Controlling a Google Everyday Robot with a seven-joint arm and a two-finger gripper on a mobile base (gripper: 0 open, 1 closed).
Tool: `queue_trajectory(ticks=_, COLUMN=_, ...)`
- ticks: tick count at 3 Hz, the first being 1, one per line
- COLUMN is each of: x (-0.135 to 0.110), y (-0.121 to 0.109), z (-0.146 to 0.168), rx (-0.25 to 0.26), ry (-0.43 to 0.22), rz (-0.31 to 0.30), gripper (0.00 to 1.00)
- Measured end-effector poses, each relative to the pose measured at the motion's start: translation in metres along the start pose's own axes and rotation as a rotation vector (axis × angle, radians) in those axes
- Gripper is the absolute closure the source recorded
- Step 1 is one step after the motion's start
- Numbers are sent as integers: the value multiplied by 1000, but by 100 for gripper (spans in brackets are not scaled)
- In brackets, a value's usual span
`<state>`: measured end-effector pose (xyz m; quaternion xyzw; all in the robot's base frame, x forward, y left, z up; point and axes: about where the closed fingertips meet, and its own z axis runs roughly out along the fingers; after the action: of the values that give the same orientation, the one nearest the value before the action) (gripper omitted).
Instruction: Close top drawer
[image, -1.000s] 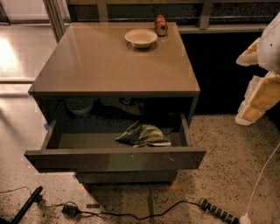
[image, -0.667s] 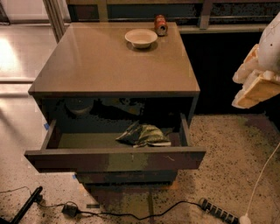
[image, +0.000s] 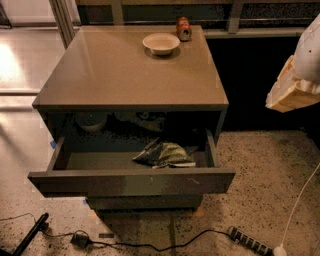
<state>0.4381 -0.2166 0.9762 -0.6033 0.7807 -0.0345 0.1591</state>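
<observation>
The top drawer (image: 131, 182) of a grey-brown cabinet stands pulled out toward me, its wide glossy front facing the camera. Inside it lies a crumpled green and white chip bag (image: 165, 154). My gripper (image: 291, 95), pale and cream-coloured, hangs at the right edge of the view, above the floor and well to the right of the drawer. It touches nothing.
A white bowl (image: 161, 43) and a red can (image: 183, 28) stand at the back of the cabinet top (image: 125, 75). A narrower lower drawer front (image: 145, 202) sits below. A power strip (image: 249, 242) and black cables lie on the speckled floor in front.
My gripper has closed at the right edge of the view. The drawer and its contents have not moved.
</observation>
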Motion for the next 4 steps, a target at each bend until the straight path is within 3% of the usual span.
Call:
queue_trajectory(ticks=2, x=1, y=6, z=9, rx=2, ry=-32, rz=1, gripper=100)
queue_trajectory(ticks=4, x=23, y=46, z=81, rx=-53, ry=-48, rz=27, gripper=100)
